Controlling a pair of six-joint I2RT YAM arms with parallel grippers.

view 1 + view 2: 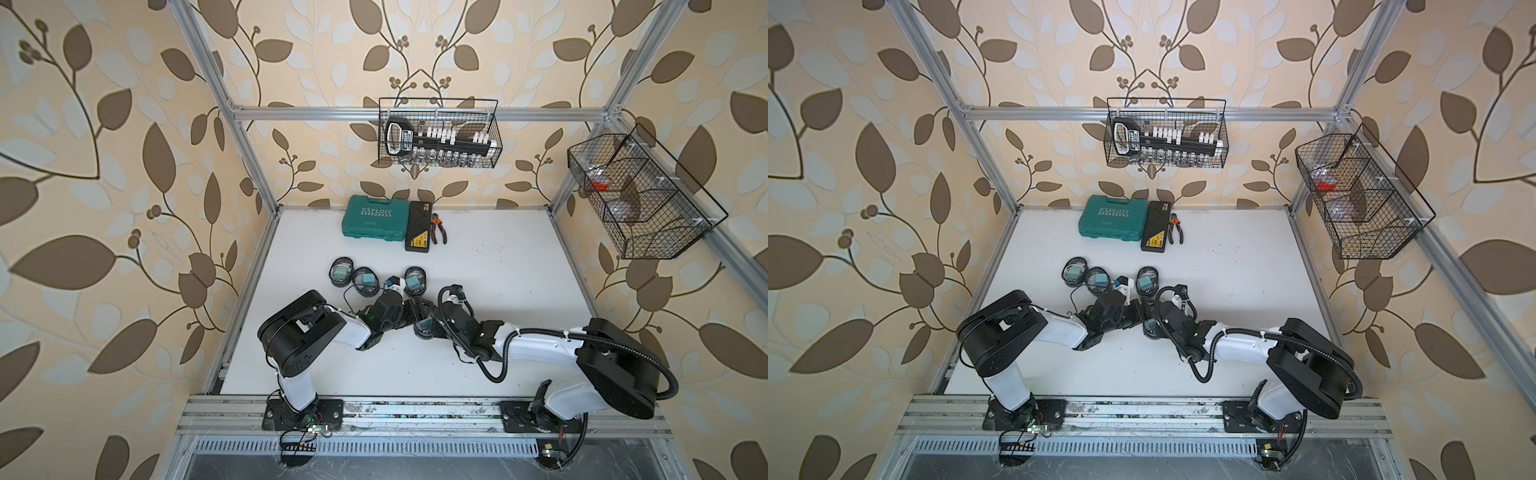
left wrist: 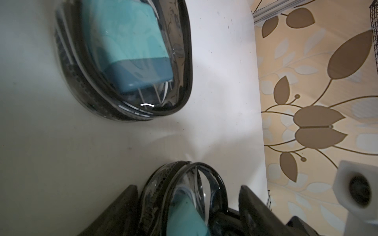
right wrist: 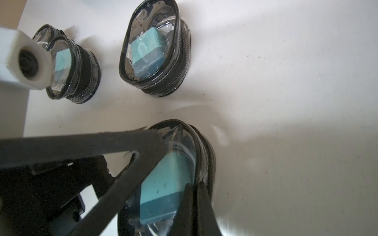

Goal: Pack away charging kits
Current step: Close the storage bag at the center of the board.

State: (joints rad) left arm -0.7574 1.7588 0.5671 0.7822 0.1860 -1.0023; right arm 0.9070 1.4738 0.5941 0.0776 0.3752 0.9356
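Status: three oval black-rimmed clear zip pouches point(image 1: 365, 281), each holding a teal cube adapter point(image 3: 146, 52), lie on the white bench point(image 1: 498, 291). The fourth pouch point(image 3: 184, 147), also loaded, sits nearer, at centre. My right jaws are clamped on its rim and my left jaws stand apart astride it. Closing probably remains.

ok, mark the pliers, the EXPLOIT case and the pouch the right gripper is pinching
pliers point(image 1: 436, 223): in a top view, near the pivot
EXPLOIT case point(image 1: 375, 224): in a top view, middle of the lid
pinched pouch point(image 3: 169, 177): right wrist view, clear front face

White-and-black arms point(image 1: 351, 328) (corrugated black hose point(image 1: 548, 331))
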